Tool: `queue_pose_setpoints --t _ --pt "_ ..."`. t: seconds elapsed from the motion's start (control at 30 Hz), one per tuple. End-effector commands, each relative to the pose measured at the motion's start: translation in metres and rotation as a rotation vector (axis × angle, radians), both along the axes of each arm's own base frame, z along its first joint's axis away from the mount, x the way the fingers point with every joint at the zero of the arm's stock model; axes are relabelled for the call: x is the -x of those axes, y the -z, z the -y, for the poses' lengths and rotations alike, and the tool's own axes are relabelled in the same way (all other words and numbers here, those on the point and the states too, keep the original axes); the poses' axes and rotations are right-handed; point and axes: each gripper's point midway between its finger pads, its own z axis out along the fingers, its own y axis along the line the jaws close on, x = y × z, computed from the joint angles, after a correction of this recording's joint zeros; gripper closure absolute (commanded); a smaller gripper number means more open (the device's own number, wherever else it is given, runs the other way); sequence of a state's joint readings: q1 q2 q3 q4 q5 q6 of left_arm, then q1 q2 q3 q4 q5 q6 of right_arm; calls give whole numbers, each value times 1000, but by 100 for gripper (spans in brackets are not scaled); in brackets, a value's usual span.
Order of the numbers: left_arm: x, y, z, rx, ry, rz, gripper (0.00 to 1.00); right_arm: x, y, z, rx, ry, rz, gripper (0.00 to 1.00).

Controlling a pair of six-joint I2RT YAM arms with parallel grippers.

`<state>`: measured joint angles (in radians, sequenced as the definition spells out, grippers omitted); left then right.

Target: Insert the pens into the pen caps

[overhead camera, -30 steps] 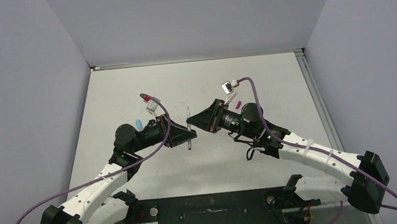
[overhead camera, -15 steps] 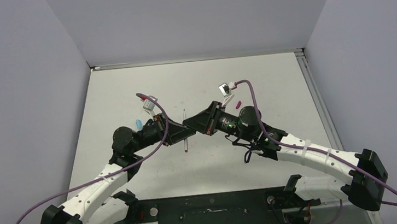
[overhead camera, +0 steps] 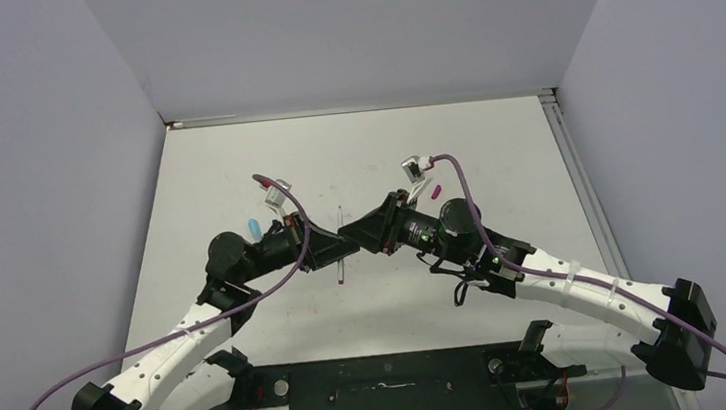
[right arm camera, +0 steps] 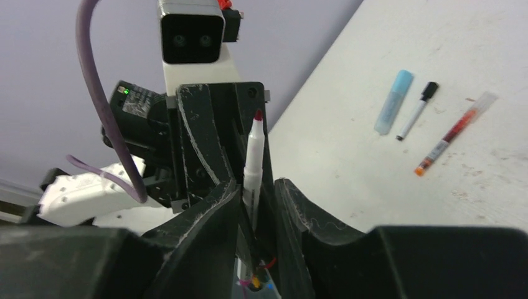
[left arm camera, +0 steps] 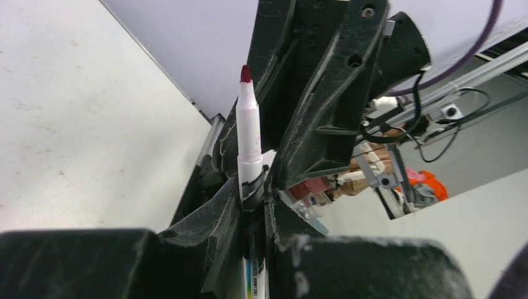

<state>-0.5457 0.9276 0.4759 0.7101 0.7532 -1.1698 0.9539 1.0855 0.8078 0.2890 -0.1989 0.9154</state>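
Clenched on the barrel of the white pen (left arm camera: 249, 137), the jaws of the left gripper (left arm camera: 253, 190) hold it above the middle of the tabletop (overhead camera: 454, 146), with its dark red felt tip bare and clear of the fingers. The right gripper (right arm camera: 255, 184) meets it nose to nose, one finger on either side of the same pen. Whether those jaws pinch it or have slackened I cannot tell, as a sliver of gap seems to show on one side. Farther off, toward the left edge of the tabletop, a light-blue cap (right arm camera: 393, 101) lies flat, with a black pen (right arm camera: 417, 111) just beside it and a red pen (right arm camera: 454, 132) a little apart. By my judgement the task is barely under way: the held pen has no cap on it, the blue cap lies untouched, and every insertion is left to do. Only the right wrist view shows the black and red pens; from above, the left arm hides them and just the cap peeks out. The top view alone shows a small purple piece (overhead camera: 435, 191) lying beyond the right wrist.
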Motion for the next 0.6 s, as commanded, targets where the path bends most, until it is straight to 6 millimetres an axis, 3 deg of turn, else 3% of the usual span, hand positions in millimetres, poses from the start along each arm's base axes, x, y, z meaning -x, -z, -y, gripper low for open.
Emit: queue_pose_setpoints --t 0.0,0.13,0.33,0.57 --pt "-7 -7 -4 -61 -59 101 100 -8 -18 25 91 96 112 65" --pt "-15 13 -10 -218 -115 125 100 -23 -20 52 247 220 159 51" --pt "-22 37 -28 -440 -186 157 100 -55 1 108 529 483 142 47" --pt "-19 45 -48 -568 -231 235 100 -89 31 154 772 668 103 41"
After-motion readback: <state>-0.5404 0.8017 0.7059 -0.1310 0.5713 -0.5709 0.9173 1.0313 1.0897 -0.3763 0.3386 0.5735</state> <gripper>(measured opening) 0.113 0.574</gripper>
